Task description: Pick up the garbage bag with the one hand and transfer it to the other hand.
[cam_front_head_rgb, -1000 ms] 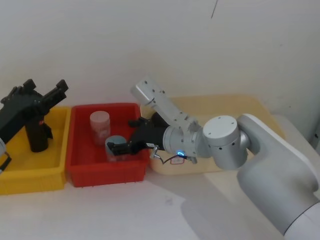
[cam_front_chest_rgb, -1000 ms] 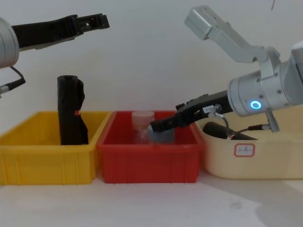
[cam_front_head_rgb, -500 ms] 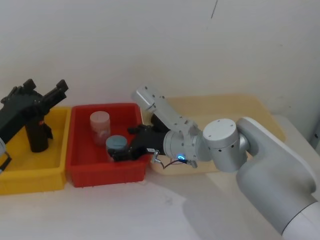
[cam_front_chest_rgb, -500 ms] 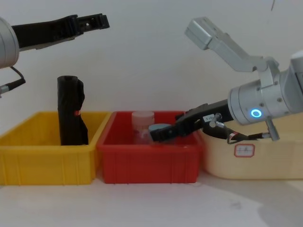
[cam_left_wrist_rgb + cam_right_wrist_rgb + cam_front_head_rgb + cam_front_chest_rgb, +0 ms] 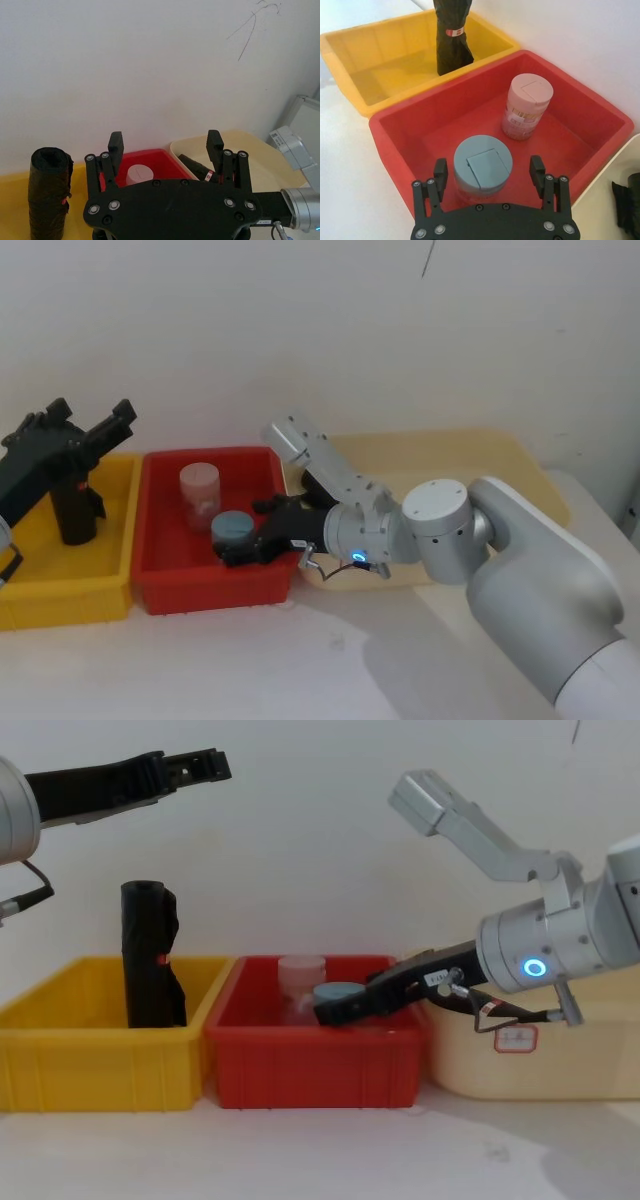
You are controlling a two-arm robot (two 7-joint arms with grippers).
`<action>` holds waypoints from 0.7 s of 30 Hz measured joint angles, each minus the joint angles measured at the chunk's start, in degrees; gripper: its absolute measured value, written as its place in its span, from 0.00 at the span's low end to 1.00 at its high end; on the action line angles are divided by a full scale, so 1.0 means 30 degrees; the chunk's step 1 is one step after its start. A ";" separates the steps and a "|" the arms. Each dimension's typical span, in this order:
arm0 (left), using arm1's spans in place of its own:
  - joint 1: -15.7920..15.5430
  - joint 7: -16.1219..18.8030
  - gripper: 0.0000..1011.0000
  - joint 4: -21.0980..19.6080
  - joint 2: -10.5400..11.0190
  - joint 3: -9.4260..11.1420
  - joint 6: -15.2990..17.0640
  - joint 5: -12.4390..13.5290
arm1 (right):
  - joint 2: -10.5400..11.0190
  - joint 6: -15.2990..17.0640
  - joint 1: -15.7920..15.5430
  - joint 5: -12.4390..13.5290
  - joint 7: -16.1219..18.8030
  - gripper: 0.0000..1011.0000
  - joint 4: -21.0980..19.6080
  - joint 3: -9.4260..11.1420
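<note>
Lower centre: blue-ringed right gripper (image 5: pixel 490 181) released, fingers straddling grey-blue capped jar (image 5: pixel 482 167) in red plastic bin (image 5: pixel 165 585). Far right: smooth black rolled garbage bag (image 5: pixel 196 167) in cream tub (image 5: pixel 590 1065). Upper left: left gripper (image 5: pixel 166 143) spread, empty.

Three open plastic bins in a row on the white desk (image 5: pixel 330 670): one yellow bin (image 5: pixel 60 585), one red bin (image 5: pixel 200 585), one cream bin (image 5: pixel 480 455). Two black rolled bags: one rumpled black roll with a red dot (image 5: pixel 150 960) standing in the yellow bin, one smooth black roll with a small red-and-white label (image 5: pixel 197 167) lying in the cream bin. Two lidded jars in the red bin: one pale pink jar (image 5: pixel 527 105), one grey-blue jar (image 5: pixel 482 167). Two black grippers: the left gripper (image 5: pixel 95 430), the right gripper (image 5: pixel 235 550).
</note>
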 joint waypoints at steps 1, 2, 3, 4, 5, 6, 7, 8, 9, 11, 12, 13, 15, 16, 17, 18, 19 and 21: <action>0.0000 0.0000 0.99 0.0000 0.0000 0.0000 -0.0001 0.0000 | -0.0031 -0.0020 0.0025 0.0014 0.0006 0.99 0.0075 0.0000; 0.0000 0.0000 0.99 0.0000 0.0000 0.0000 -0.0001 0.0001 | -0.0060 -0.0039 0.0048 0.0022 0.0013 0.99 0.0149 0.0000; -0.0001 0.0000 0.99 0.0000 0.0000 0.0000 -0.0001 0.0001 | -0.0120 -0.0068 0.0094 0.0027 0.0021 0.99 0.0283 0.0003; 0.0000 0.0000 0.99 0.0000 0.0000 -0.0001 -0.0001 0.0000 | -0.0149 -0.0079 0.0113 0.0031 0.0026 0.99 0.0347 0.0005; 0.0000 0.0001 0.99 0.0000 0.0000 -0.0001 -0.0001 0.0000 | -0.0176 -0.0092 0.0136 0.0033 0.0028 0.99 0.0407 0.0008; 0.0000 0.0001 0.99 0.0001 0.0000 0.0000 -0.0001 0.0000 | -0.0224 -0.0121 0.0171 0.0035 0.0035 0.99 0.0511 0.0012; 0.0000 0.0000 0.99 0.0000 0.0000 0.0000 -0.0001 0.0000 | -0.0246 -0.0145 0.0188 0.0037 0.0041 0.99 0.0557 0.0013; 0.0000 0.0000 0.99 0.0000 0.0000 0.0000 -0.0001 0.0000 | -0.0269 -0.0151 0.0204 0.0038 0.0044 0.98 0.0602 0.0014; 0.0000 0.0000 0.99 0.0000 0.0000 0.0000 -0.0001 0.0000 | -0.0311 -0.0172 0.0228 0.0043 0.0053 0.96 0.0687 0.0020; 0.0000 0.0000 0.99 0.0000 0.0000 -0.0001 -0.0001 0.0000 | -0.0348 -0.0188 0.0256 0.0046 0.0056 0.92 0.0768 0.0026; -0.0001 0.0000 0.99 0.0000 0.0000 0.0000 -0.0001 0.0001 | -0.0361 -0.0196 0.0267 0.0046 0.0056 0.91 0.0802 0.0030; -0.0001 0.0000 0.99 0.0000 0.0000 -0.0001 -0.0001 0.0000 | -0.0387 -0.0210 0.0283 0.0048 0.0052 0.88 0.0869 0.0037; -0.0001 0.0001 0.99 0.0000 0.0000 0.0000 -0.0001 0.0001 | -0.0413 -0.0219 0.0300 0.0048 0.0051 0.83 0.0932 0.0035; -0.0001 0.0000 0.99 0.0000 0.0000 0.0000 -0.0001 0.0000 | -0.0423 -0.0211 0.0308 0.0039 0.0048 0.79 0.1000 0.0026; 0.0001 0.0002 0.99 0.0000 0.0000 -0.0001 -0.0001 0.0000 | -0.0428 -0.0201 0.0308 0.0038 0.0049 0.76 0.1028 0.0025; -0.0001 0.0002 0.99 0.0000 0.0000 0.0000 0.0000 0.0000 | -0.0436 -0.0196 0.0310 0.0036 0.0050 0.74 0.1049 0.0025; -0.0001 0.0002 0.99 0.0001 -0.0002 0.0000 -0.0001 0.0001 | -0.0443 -0.0191 0.0314 0.0033 0.0050 0.70 0.1068 0.0024; 0.0000 0.0002 0.99 0.0000 0.0000 0.0000 -0.0001 0.0000 | -0.0461 -0.0199 0.0322 0.0032 0.0057 0.67 0.1112 0.0023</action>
